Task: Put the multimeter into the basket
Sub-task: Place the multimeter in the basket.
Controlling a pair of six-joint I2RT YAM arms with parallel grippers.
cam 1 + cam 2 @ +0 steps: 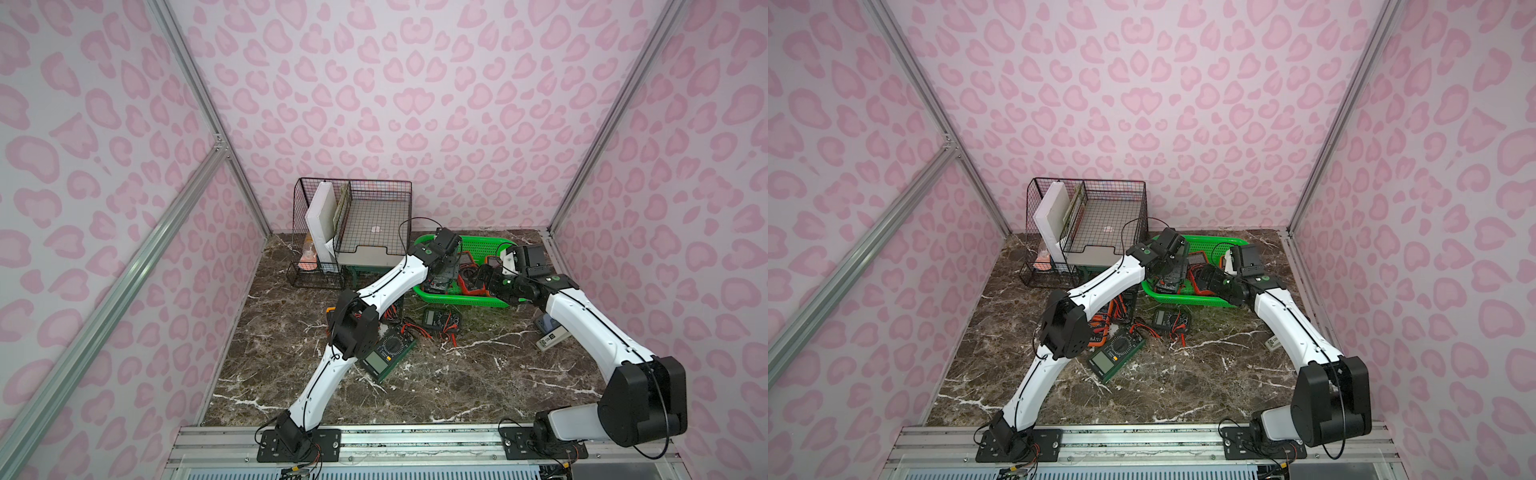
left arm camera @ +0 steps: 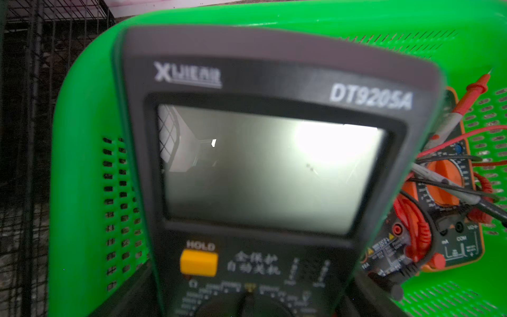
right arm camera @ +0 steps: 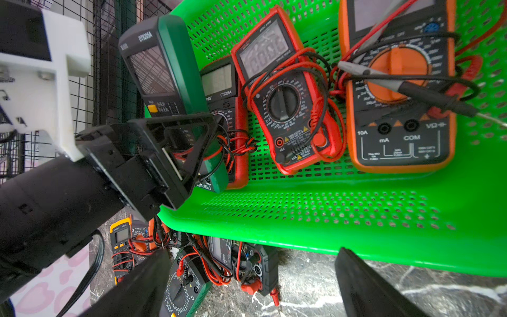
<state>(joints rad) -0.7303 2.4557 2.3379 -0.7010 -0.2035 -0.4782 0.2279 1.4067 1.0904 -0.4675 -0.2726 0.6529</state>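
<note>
My left gripper (image 2: 249, 304) is shut on a dark green multimeter (image 2: 274, 164) marked DT9205A. It holds the multimeter tilted, screen up, inside the left end of the bright green basket (image 3: 329, 227). In the right wrist view the multimeter (image 3: 162, 63) leans next to a red-cased meter. In both top views the left gripper (image 1: 442, 270) reaches down into the basket (image 1: 457, 300). My right gripper (image 3: 252, 285) is open with nothing between its fingers. It hovers over the basket's front rim, near its right part (image 1: 484, 278).
A red multimeter (image 3: 285, 90), an orange one (image 3: 397, 90) and a red-cased one (image 3: 222, 90) lie in the basket. On the marble table lie a green meter (image 1: 386, 353), a black one (image 1: 440, 318) and tangled leads. A black wire organiser (image 1: 353, 224) stands at the back left.
</note>
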